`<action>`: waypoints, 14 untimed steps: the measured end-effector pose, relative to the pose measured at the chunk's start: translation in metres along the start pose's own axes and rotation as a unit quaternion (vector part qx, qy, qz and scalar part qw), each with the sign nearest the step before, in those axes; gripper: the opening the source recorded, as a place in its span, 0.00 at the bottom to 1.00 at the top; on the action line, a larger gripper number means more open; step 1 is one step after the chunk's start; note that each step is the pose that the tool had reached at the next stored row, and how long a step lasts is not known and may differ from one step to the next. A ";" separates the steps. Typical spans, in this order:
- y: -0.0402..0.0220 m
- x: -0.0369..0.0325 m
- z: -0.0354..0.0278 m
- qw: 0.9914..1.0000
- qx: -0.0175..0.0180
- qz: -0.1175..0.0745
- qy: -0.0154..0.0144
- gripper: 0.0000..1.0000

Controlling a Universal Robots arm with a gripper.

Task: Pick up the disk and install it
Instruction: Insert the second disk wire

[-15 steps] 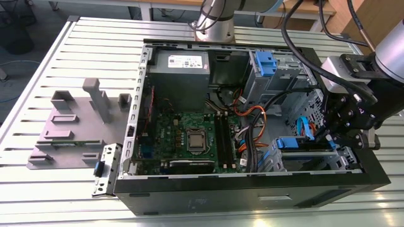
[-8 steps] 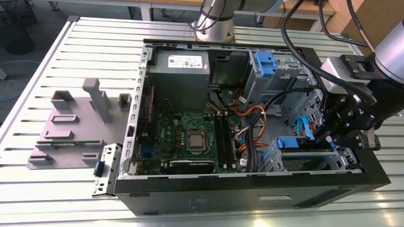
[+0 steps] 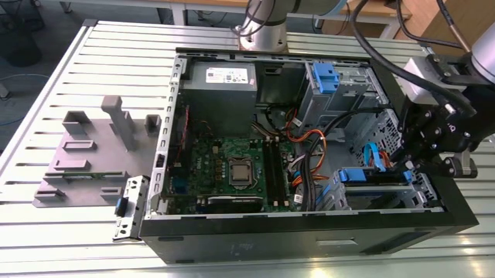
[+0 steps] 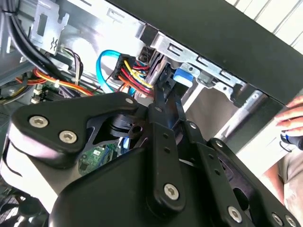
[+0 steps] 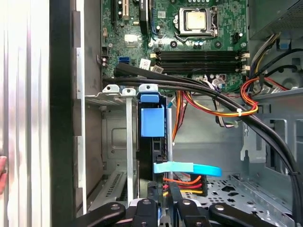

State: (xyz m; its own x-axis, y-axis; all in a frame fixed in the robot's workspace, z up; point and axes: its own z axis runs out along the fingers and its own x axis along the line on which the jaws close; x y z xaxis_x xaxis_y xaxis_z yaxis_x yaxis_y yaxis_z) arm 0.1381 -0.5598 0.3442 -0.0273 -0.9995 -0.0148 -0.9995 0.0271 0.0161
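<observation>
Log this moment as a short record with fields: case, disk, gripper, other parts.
case: open black computer case lying on a slatted metal table
disk: drive with blue plastic carrier frame standing in the metal drive bay at the case's front corner
gripper: black gripper at the disk's rear edge, by the cable connectors
other parts: green motherboard; grey power supply box
person: a hand outside the case

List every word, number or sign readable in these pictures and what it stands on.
Little text can be read.
White sticker on the power supply: print too small to read.
Motherboard: "DELL"; other markings too small to read.
Gripper: a small white mark, not legible as text.
Disk with its blue carrier, in the drive bay by the gripper: no label facing the cameras.
</observation>
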 end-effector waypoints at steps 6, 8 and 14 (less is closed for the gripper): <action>0.0002 -0.0001 -0.0108 1.000 0.000 0.000 0.000 0.24; 0.0002 -0.0002 -0.0109 1.000 0.000 0.000 0.000 0.24; 0.0035 -0.0001 -0.0111 1.000 0.001 0.000 0.000 0.24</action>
State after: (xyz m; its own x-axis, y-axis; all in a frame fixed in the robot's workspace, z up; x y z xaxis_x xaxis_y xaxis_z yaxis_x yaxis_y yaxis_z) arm 0.1347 -0.5597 0.3553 -0.0273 -0.9995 -0.0146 -0.9995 0.0271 0.0149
